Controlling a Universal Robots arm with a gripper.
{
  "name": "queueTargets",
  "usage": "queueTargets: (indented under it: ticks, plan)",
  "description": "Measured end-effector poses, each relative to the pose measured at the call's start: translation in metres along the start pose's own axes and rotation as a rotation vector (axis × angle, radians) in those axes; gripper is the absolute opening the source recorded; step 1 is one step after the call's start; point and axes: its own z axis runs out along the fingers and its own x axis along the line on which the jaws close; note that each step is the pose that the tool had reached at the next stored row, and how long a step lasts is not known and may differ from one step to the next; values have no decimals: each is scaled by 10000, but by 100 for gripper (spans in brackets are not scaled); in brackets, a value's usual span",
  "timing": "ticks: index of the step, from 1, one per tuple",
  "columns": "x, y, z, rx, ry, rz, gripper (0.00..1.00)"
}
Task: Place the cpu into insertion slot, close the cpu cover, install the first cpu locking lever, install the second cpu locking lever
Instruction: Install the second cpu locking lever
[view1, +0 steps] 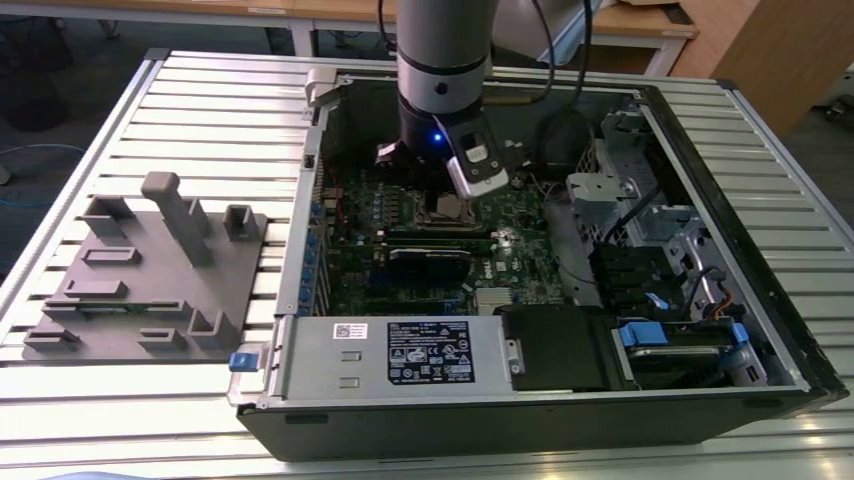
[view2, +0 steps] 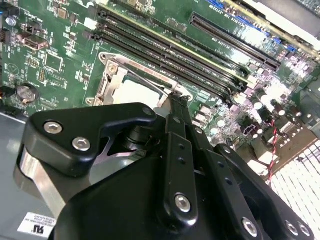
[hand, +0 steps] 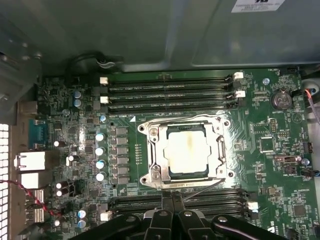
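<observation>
In the exterior view, at the left of the frame, a grey moulded fixture block (view1: 140, 285) with upright pegs and pockets lies on the ribbed metal desk (view1: 214, 110). Right of it, filling the middle and right of the frame, stands an open black computer case (view1: 781, 330) with a green circuit board (view1: 354, 255) on its floor. At the lower middle sits a grey power supply box (view1: 387, 355) carrying a black label with white print and a small white sticker, too small to make out. The arm (view1: 443, 60), a smooth grey tube, comes down from the top centre, and its end effector (view1: 461, 195) hangs just above the insertion slot (view1: 451, 208). In the first wrist view the slot (hand: 150, 170) is a square socket with a silvery rim, lying between two banks of long black memory slots (hand: 170, 92); the cpu (hand: 189, 151), flat and square with a dull silver-tan top, sits inside it, framed by the thin metal cpu cover (hand: 220, 150), which lies flat over the socket. The black fingers (hand: 161, 220) at the bottom centre of that frame stand pressed together, holding nothing. In the second wrist view the black, bolted end effector (view2: 175, 102) reaches the socket's edge beside the cpu (view2: 135, 92).
</observation>
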Motion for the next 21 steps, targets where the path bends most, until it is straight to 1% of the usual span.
queueTargets:
  ticks: [3, 6, 12, 19, 20, 21]
  plan:
    - [0, -9, 38, 0, -2, 18, 11]
    - [3, -20, 54, 4, -7, 68, 11]
    - [15, -61, 67, 10, -20, 175, 11]
    - [26, -65, 75, 12, -19, 191, 11]
    - [26, -65, 78, 14, 18, 195, 11]
    - [26, -65, 81, 21, 117, 208, 11]
